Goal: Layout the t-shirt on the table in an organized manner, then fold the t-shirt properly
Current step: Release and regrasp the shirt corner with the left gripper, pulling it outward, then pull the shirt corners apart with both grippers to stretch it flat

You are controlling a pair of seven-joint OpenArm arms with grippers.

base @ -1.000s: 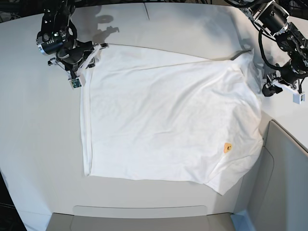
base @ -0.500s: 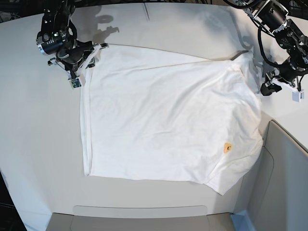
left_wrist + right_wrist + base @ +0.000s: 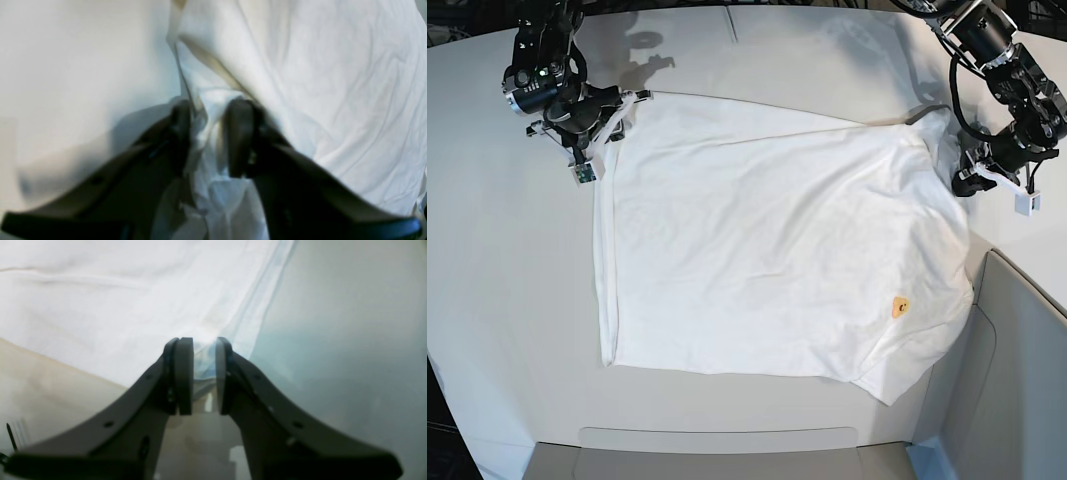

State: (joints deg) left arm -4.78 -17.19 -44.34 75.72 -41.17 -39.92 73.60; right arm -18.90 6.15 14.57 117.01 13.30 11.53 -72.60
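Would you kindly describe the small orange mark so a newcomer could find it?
Start at the white table and the t-shirt spread across it. The orange mark sits near the shirt's near corner beside the grey panel, the only colour on plain white cloth.

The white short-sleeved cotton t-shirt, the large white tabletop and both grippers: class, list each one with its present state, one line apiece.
White short-sleeved cotton t-shirt: spread mostly flat, small orange mark facing up, lightly wrinkled.
Large plain white tabletop: bears the shirt.
Right gripper: pinching the shirt's hem corner, jaws nearly together.
Left gripper: straddling bunched fabric at the shirt's edge; view blurred, grip uncertain.
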